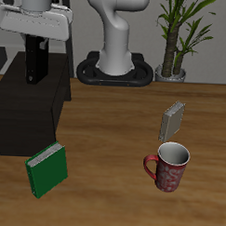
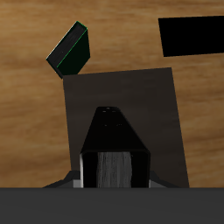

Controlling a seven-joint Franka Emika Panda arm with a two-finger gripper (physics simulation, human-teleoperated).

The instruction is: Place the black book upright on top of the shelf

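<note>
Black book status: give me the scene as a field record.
held item: black book, upright in the end effector
position: over the shelf top; contact unclear
green book: on table, at the shelf's front corner
grey book: standing, behind the mug
task state: book not released

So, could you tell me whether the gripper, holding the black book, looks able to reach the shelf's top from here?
Probably yes. The gripper holds the black book upright right above the shelf, and nothing shows on the shelf top beneath it; the green book lies off on the table.
</note>
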